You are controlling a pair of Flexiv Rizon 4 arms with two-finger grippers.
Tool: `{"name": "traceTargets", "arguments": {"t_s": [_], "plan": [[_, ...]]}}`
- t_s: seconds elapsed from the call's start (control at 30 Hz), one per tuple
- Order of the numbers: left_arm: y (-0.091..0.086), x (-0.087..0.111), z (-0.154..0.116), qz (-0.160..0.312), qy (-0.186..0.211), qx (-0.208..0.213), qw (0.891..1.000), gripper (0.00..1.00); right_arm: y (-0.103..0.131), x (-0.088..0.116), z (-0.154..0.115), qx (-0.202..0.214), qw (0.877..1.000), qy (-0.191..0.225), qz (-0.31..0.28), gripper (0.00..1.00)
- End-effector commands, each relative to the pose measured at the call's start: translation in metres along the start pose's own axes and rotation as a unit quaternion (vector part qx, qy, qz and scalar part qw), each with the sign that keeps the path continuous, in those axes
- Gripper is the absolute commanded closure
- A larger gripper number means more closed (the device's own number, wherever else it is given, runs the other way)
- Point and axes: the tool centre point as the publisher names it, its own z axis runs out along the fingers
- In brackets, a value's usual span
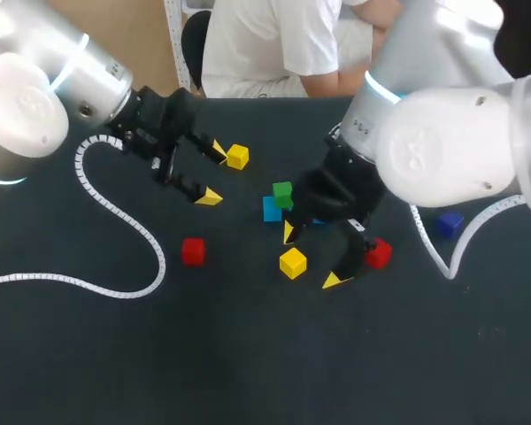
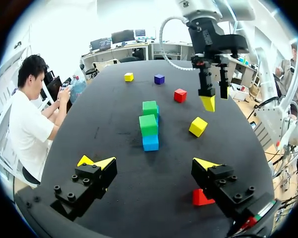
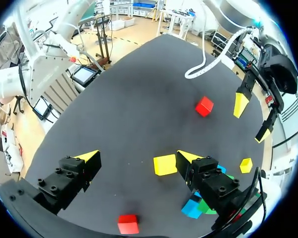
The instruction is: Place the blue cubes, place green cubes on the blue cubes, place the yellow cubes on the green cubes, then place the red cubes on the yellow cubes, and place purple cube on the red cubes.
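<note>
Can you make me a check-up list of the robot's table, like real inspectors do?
Surface: dark table, no spills seen.
Job's things: two stacks, near green cube on blue cube, far green cube likewise. First yellow cube, second yellow cube, left red cube, right red cube and purple cube lie loose on the table.
Clutter: nothing seen.
Grippers: left gripper open, empty. Right gripper open, first yellow cube lying between its fingers.
Cables: left white hose and right white hose hang above the table.
Surroundings: nothing seen touching the table.
</note>
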Motion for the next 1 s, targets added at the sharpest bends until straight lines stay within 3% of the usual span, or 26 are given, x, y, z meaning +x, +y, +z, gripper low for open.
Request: {"name": "traceTargets", "arguments": {"t_s": [0.03, 0.43, 1.0], "plan": [[0.001, 0.000, 0.000, 0.000, 0.001, 0.002, 1.000, 0.00, -0.016, 0.007, 0.009, -0.014, 1.000, -0.003, 0.001, 0.00], [0.001, 0.000, 0.000, 0.000, 0.001, 0.002, 1.000, 0.00, -0.024, 0.018, 0.027, -0.040, 0.999, 0.004, 0.009, 0.00], [0.001, 0.000, 0.000, 0.000, 0.001, 0.002, 1.000, 0.00, -0.023, 0.028, 0.033, -0.032, 0.999, 0.016, 0.021, 0.00]]}}
